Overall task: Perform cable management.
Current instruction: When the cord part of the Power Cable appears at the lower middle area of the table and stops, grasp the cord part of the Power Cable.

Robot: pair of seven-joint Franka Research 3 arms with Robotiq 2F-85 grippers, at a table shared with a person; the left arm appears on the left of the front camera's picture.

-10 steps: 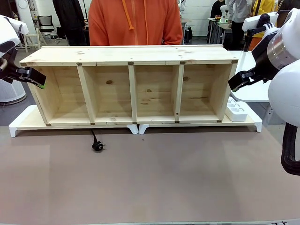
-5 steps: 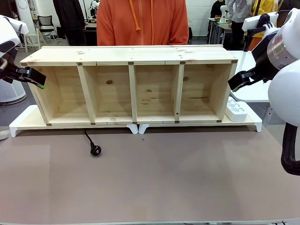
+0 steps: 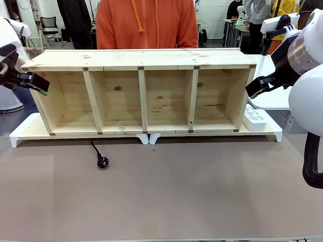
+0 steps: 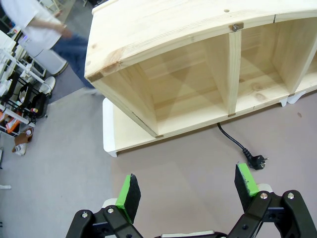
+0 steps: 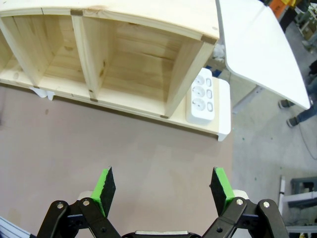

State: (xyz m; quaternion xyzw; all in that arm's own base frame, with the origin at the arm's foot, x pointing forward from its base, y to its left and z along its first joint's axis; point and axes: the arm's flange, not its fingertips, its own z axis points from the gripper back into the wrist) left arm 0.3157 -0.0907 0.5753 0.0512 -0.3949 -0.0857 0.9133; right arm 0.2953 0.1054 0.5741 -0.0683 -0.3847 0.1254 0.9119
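Observation:
The cable (image 3: 96, 150) is a thin black cord that comes out from under the wooden shelf (image 3: 141, 59) and ends in a round black plug (image 3: 103, 162) lying on the brown tabletop, left of centre. The left wrist view shows the cable (image 4: 232, 141) and its plug (image 4: 257, 162) just ahead of the right-hand pad. My left gripper (image 3: 40, 85) (image 4: 187, 191) hovers open at the shelf's left end, holding nothing. My right gripper (image 3: 254, 89) (image 5: 162, 186) hangs open and empty by the shelf's right end.
The shelf lies on a white base (image 3: 25, 130) and has several open compartments. A white power strip (image 3: 254, 118) (image 5: 202, 96) sits on the base at the right end. A person in an orange hoodie (image 3: 146, 22) stands behind the shelf. Brown tabletop (image 3: 176, 191) stretches in front.
The plug and its cord end have shifted a little to the left and nearer to me. The person behind the shelf has shifted about. Neither arm has moved.

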